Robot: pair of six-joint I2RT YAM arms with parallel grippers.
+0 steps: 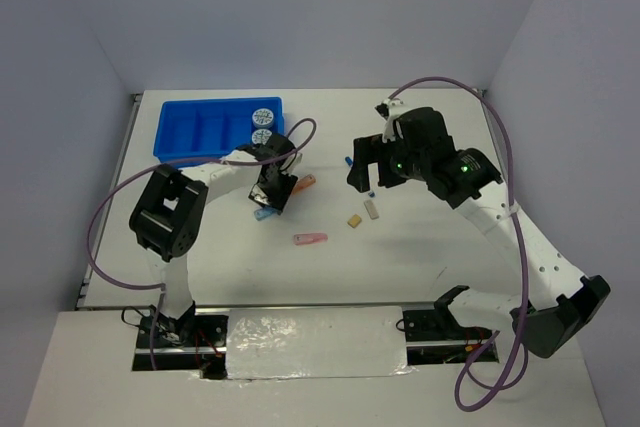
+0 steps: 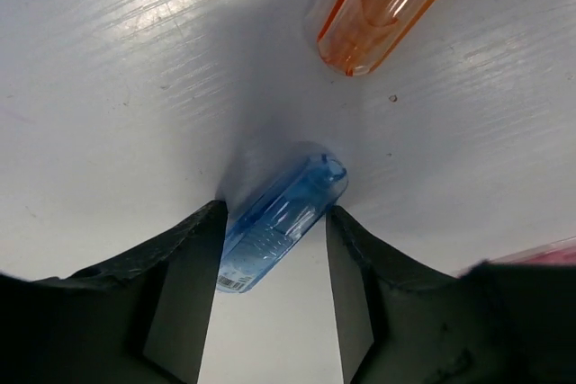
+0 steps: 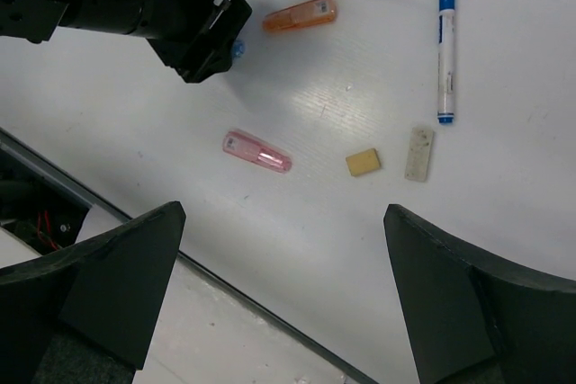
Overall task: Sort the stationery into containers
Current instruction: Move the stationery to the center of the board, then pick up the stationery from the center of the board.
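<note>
1. Table (image 1: 420, 257): white, flat surface. It carries all the parts listed below.

2. Tray (image 1: 190, 135): blue, rectangular, split by dividers into narrow compartments. It stands at the far left of the table.

3. Right gripper (image 1: 362, 172): held above the table, right of centre. In the right wrist view, the right gripper (image 3: 281, 222) has its jaws wide apart and holds nothing.

4. Left gripper (image 1: 270, 197): lowered to the table, just in front of the tray. In the left wrist view, the left gripper (image 2: 270, 249) has its jaws narrow, one on each side of the blue clip (image 2: 283, 222). The clip lies slantwise on the table between them. The pictures do not show whether the jaws clamp it.

5. Rolls: two, round, patterned blue and white. The far roll (image 1: 263, 115) and the near roll (image 1: 262, 135) sit together in the tray's right end compartment.

6. Pen (image 3: 445, 51): thin, white, with a blue cap. It lies on the table under the right gripper.

7. Orange clip (image 3: 300, 13): on the table, just beside the left gripper.

8. Pink clip (image 3: 257, 151): on the table, apart from both grippers and nearer the arm bases.

9. Blocks: the tan block (image 3: 363, 162) and the whitish block (image 3: 418, 153) lie near each other, between the pink clip and the pen.
</note>
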